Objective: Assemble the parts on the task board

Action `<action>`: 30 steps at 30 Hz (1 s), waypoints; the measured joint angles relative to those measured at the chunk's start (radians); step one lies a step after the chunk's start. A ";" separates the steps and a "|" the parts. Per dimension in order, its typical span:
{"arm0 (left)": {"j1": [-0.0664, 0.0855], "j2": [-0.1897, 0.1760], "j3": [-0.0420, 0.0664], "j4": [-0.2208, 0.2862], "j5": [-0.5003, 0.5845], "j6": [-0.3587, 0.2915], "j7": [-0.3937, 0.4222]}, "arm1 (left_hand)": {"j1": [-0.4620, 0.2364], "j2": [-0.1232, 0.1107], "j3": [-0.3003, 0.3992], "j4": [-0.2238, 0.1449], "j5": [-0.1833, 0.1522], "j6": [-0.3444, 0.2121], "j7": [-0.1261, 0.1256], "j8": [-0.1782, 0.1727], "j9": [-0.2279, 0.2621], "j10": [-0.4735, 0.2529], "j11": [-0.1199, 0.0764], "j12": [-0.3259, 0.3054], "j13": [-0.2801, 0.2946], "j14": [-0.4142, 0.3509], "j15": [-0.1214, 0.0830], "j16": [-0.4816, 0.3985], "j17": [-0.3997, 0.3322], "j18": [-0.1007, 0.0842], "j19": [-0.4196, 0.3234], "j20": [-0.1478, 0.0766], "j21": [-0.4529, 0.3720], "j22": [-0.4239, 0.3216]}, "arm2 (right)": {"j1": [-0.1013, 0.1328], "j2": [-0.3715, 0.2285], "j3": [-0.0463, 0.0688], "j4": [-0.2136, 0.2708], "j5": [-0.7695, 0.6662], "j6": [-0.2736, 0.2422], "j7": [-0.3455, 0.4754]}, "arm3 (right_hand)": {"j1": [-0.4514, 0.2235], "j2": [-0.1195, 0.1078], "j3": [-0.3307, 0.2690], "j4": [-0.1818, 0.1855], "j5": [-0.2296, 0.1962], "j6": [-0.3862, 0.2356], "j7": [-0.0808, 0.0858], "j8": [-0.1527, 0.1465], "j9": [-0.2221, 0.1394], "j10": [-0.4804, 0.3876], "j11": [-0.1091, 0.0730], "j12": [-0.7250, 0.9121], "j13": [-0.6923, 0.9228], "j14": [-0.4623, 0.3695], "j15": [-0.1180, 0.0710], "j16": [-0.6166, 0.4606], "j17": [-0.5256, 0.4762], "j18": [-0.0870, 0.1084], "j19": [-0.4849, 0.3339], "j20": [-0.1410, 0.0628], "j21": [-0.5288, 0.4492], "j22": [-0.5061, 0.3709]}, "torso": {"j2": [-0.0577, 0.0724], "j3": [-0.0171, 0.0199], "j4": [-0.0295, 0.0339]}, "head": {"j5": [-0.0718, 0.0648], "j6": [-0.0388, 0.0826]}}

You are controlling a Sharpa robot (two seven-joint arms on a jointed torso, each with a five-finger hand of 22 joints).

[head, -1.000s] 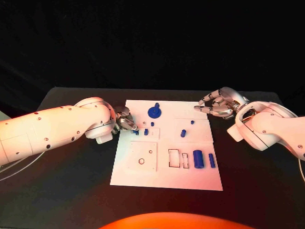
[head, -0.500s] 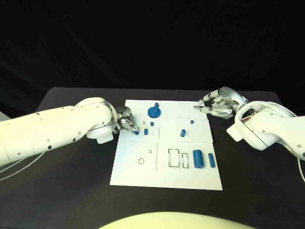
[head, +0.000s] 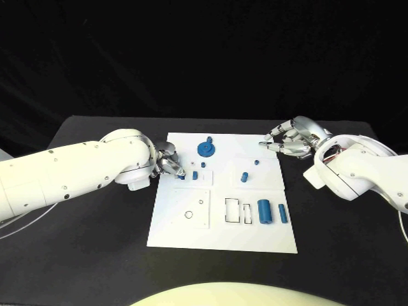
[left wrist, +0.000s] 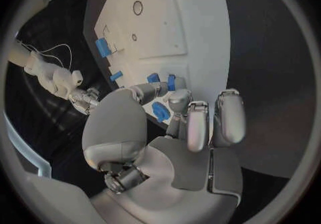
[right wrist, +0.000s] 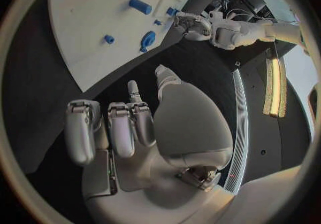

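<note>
White task board [head: 259, 239] flat on the black desk [head: 94, 255], long axis running near to far. Outlined rectangular slots and small circles on its near half. At the near right, two blue cylinders lying side by side, a thick one [head: 264, 211] and a thin one [head: 283, 213], both with long axes near-to-far. Mid-board, a short blue peg [head: 245, 178] with a smaller blue piece [head: 255, 163] just beyond it. Toward the far edge, a round blue wheel-shaped part [head: 205, 150] with a small peg [head: 210, 139] just beyond it. Two small blue pegs [head: 195, 176] near the left edge.

Left robot hand [head: 166, 160] at the board's left edge, fingers curled over those pegs; in the left wrist view a blue piece [left wrist: 160, 110] sits among the fingertips [left wrist: 179, 97], but a firm hold cannot be told. Right robot hand [head: 291, 140] over the desk just off the board's far right corner, fingers bent inward, grasping nothing.
</note>
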 measured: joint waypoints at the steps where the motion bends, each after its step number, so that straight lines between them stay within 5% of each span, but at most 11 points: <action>1: 0.000 0.000 0.000 0.000 -0.001 0.002 0.001 | 0.000 0.000 0.000 0.000 0.000 0.000 0.000 0.000 0.000 0.000 0.000 0.000 0.000 0.000 0.000 0.000 0.000 0.000 0.000 0.000 0.000 0.000 | 0.000 0.000 0.000 0.000 0.000 0.001 0.000 | 0.000 0.000 0.000 0.000 0.000 0.000 0.000 0.000 0.000 0.000 0.000 0.000 0.000 0.000 0.000 0.000 0.000 0.000 0.000 0.000 0.000 0.000 | 0.000 -0.0001 0.0000 | 0.000 0.000; 30: 0.002 0.025 0.001 -0.021 -0.013 0.039 0.000 | 0.002 0.001 -0.014 -0.014 -0.015 0.019 -0.008 0.009 -0.002 0.018 -0.001 0.019 0.040 0.000 0.000 0.004 0.000 0.000 0.000 0.000 0.000 0.001 | -0.001 -0.004 0.000 0.001 0.000 0.006 0.004 | 0.000 0.000 0.000 0.000 0.000 0.000 0.000 0.000 0.000 0.000 0.000 0.000 0.000 0.000 0.000 0.000 0.000 0.000 0.000 0.000 0.000 0.000 | 0.000 0.0017 -0.0011 | -0.001 -0.004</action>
